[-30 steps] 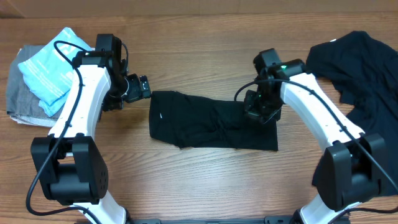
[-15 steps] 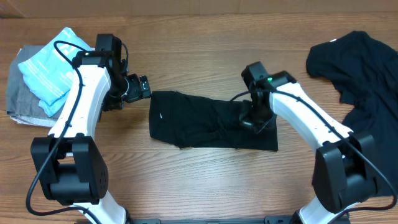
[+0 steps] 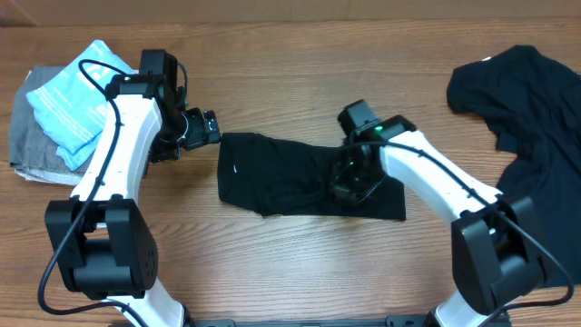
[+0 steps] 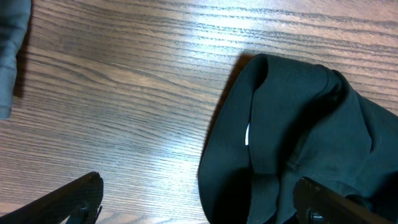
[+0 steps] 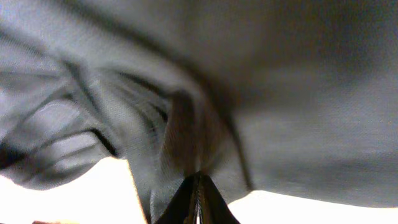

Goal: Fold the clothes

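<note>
- Fingers of the left gripper (image 3: 211, 128) stand wide apart in the overhead view, holding nothing, just beside the left edge of the folded black garment (image 3: 272, 177) lying mid-way across the table (image 3: 290, 54). We see the right gripper (image 3: 349, 184) down on this garment's right part. A black polo shirt (image 3: 536, 109) lies loose at the far right. A grey garment (image 3: 27, 150) under a light blue packet (image 3: 68, 100) sits at the far left.
- Left wrist view: both fingers (image 4: 68, 200) occupy the lower corners, far apart. The garment's rounded end (image 4: 292, 124), bearing a small white mark (image 4: 247, 134), lies ahead between them.
- Right wrist view: we find the fingertips (image 5: 184, 202) pressed together, with creases of the garment (image 5: 280, 118) beneath them, not pinched.
</note>
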